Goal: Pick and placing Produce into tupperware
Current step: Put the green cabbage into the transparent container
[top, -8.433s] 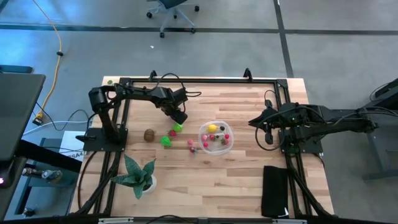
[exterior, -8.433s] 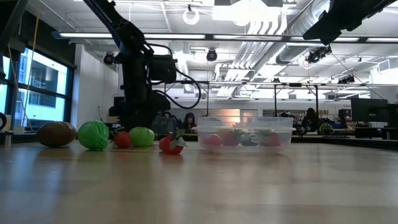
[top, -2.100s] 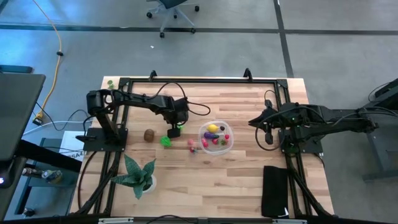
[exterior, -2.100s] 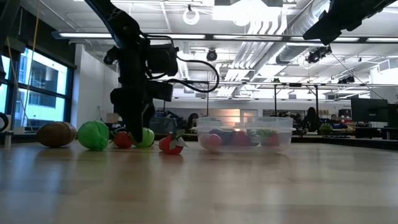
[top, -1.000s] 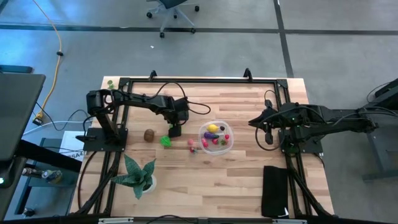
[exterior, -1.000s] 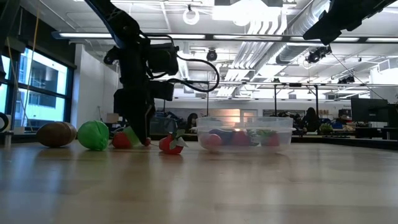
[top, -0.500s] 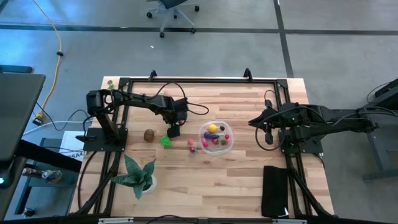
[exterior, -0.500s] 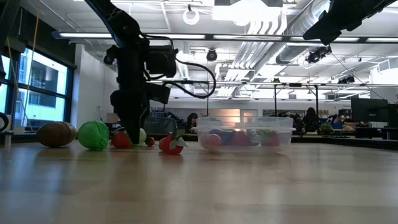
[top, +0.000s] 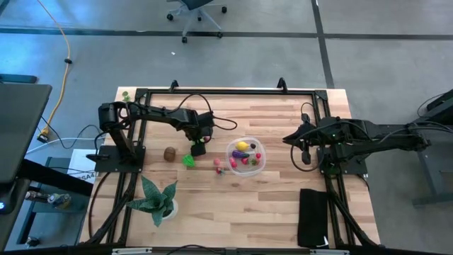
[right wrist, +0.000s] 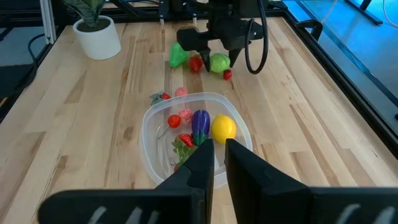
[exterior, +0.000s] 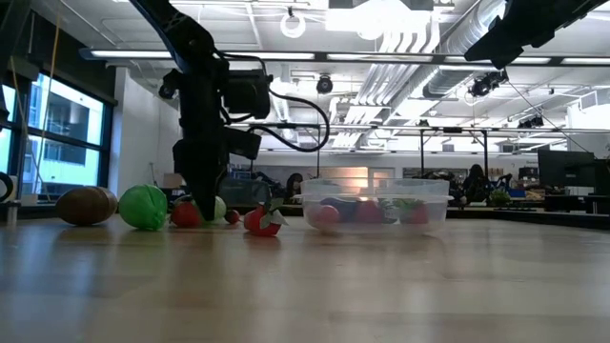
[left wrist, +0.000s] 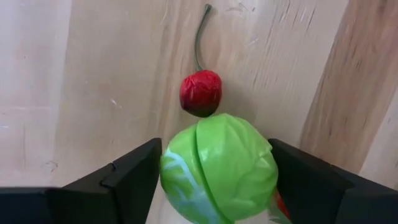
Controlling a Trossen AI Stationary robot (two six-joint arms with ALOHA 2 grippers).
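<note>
Left gripper (left wrist: 217, 180), jaws wide around the green cabbage (left wrist: 219, 168) at the tupperware's (top: 246, 156) nine o'clock, must next close and lift

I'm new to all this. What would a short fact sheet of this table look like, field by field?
Left tool: down at the table, fingers either side of a light green leafy ball, not visibly squeezing it
Next to it: small red cherry
Right tool: shut, waiting above the table's right side
Clear container: holds yellow, purple, red pieces
Loose on table: brown piece, green piece
</note>
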